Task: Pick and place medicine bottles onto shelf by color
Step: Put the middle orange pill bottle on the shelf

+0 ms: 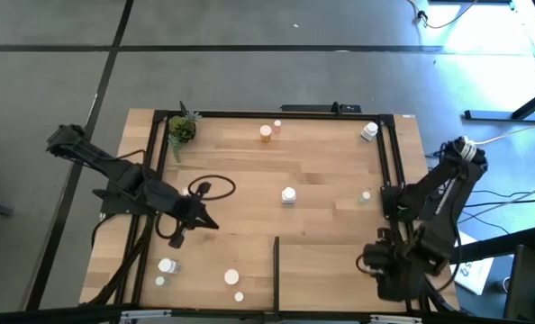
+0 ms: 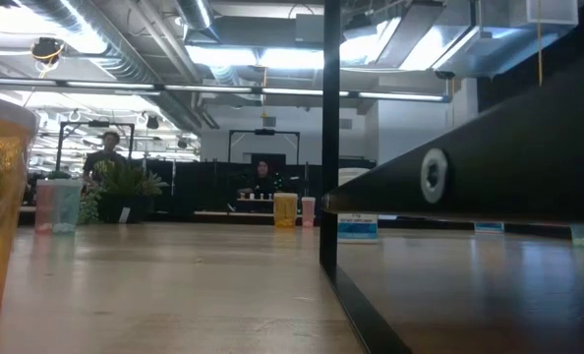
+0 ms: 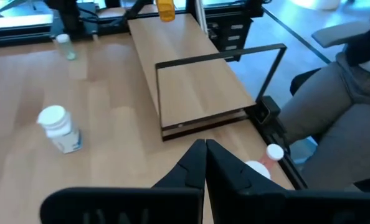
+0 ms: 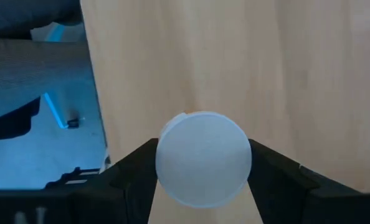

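The right claw (image 4: 203, 171) moves well above the shelf (image 1: 326, 270), the light wood panel at the near right corner of the surface (image 1: 249, 166), and it is grasping a white-capped bottle (image 4: 202, 158) between its two dark fingers (image 4: 138, 165). From above, the right arm hides that bottle. The left claw (image 1: 179, 236) hovers over the left side of the surface with its fingers (image 3: 191, 168) clenched together and nothing between them. Other medicine bottles stand scattered about: a white one (image 1: 288, 194) near the middle, an orange one (image 1: 266, 133) at the far edge with a tiny one (image 1: 277, 124) just beside it, a white one (image 1: 369, 131) in the far right corner, and a small pale one (image 1: 365, 195) near the right rail. Four more, two (image 1: 167, 266) beside the left rail, one (image 1: 231, 277) and a tiny one (image 1: 240, 296), are near the front left. A small green plant (image 1: 181, 130) stands in the far left corner. In the room behind, a person (image 2: 105, 157) stands far off.
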